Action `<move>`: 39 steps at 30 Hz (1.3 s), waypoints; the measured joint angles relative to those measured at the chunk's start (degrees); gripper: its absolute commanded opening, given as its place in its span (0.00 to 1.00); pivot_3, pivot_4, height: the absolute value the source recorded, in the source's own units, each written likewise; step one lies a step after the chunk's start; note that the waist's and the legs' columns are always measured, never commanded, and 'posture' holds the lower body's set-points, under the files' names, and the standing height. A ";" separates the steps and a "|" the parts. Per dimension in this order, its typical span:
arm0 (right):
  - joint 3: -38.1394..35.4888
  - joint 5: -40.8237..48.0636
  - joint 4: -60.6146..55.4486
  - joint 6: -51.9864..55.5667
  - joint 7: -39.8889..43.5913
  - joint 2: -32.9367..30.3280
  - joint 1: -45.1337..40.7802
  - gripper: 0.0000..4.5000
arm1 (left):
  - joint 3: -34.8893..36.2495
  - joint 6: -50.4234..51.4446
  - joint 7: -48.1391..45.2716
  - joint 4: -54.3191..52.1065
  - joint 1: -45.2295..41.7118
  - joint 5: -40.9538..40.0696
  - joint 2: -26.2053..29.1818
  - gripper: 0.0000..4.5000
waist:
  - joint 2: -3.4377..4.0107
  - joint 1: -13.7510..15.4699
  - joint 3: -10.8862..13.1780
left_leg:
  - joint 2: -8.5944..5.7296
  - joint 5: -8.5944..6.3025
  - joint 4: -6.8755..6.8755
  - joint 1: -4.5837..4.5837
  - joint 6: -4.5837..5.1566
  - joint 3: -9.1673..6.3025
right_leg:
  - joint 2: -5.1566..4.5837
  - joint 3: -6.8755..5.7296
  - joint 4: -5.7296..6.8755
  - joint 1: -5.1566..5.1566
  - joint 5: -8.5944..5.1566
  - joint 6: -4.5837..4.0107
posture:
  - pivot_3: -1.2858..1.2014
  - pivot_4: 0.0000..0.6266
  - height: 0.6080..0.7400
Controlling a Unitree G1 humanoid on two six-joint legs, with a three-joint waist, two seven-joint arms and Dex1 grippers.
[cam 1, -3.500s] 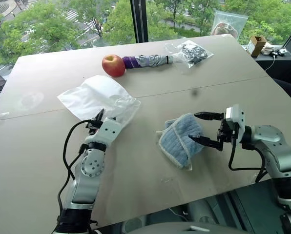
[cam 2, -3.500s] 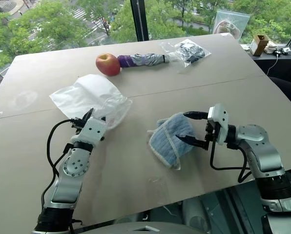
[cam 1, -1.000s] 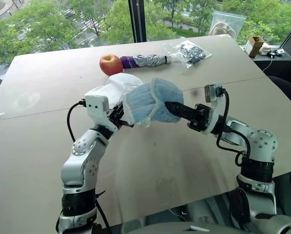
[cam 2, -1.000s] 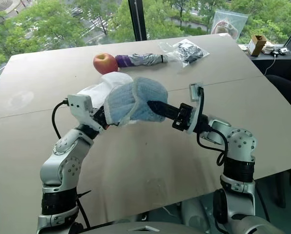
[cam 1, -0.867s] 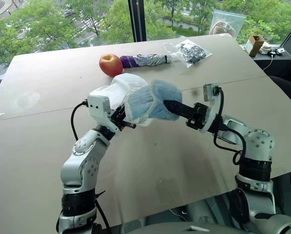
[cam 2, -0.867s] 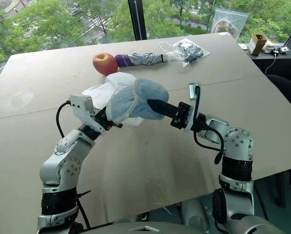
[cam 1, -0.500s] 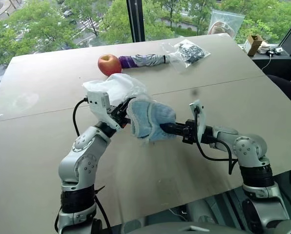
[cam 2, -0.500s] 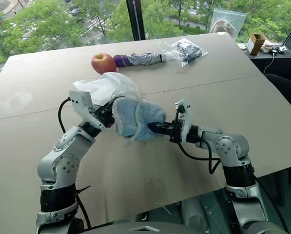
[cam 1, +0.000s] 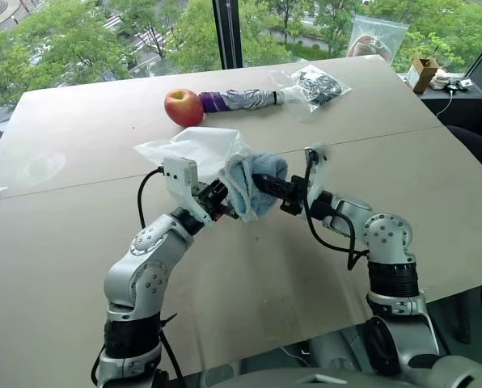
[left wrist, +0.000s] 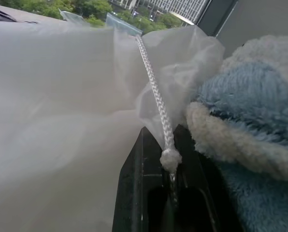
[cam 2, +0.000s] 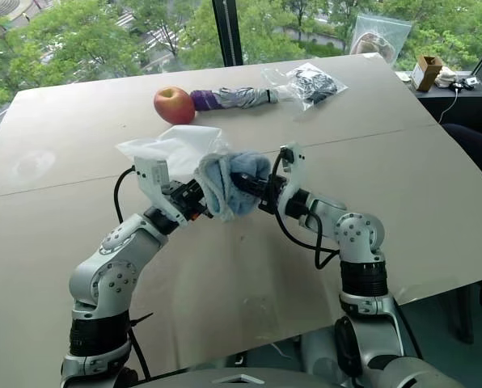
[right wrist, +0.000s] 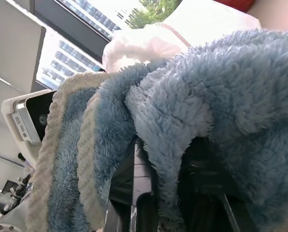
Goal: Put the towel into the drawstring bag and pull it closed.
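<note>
The light-blue towel is bunched up and held above the table by my right gripper, which is shut on it from the right. Its fuzzy folds drape over the black fingers in the right wrist view. The thin white drawstring bag hangs raised just left of the towel, its mouth edge and a knotted white string pinched in my left gripper, which is shut on the bag. The towel presses against the bag's mouth; I cannot tell whether any of it is inside.
A red apple and a folded purple-and-grey umbrella lie at the back of the table. A clear plastic pouch with dark contents sits to their right. A small cardboard box stands beyond the table's far right corner.
My right gripper has carried the towel left and up against the bag's mouth. My left gripper has shifted slightly right with the bag. The two arms stand closer together.
</note>
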 measured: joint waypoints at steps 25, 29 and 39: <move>-16.01 17.04 17.30 -4.85 -15.28 5.99 -9.27 0.01 | -5.44 0.58 -0.68 -4.84 1.55 -3.40 -1.78 0.00 | 0.23 -0.40 0.14 | 0.00 0.00 -0.03 -0.02 0.00 0.04 | 0.01 0.03 0.02 -0.03 0.00 -0.01 | 0.52 0.24 1.00; -16.38 22.18 18.71 -6.93 -19.47 5.99 -9.42 0.01 | -6.11 0.68 -0.60 -4.84 1.26 -3.81 -1.86 0.00 | 0.26 -0.50 0.15 | 0.06 0.00 -0.04 -0.03 0.01 0.03 | 0.07 0.03 0.02 -0.04 0.00 -0.01 | 0.52 0.24 1.00; -3.34 15.84 9.77 -9.18 -16.31 -0.91 -8.48 0.01 | -2.55 0.42 0.33 -3.77 -3.59 -4.75 -0.20 0.00 | 0.40 -0.29 0.24 | 0.04 0.01 -0.02 -0.04 0.01 -0.01 | 0.08 -0.03 0.03 -0.04 -0.01 0.00 | 0.52 0.24 1.00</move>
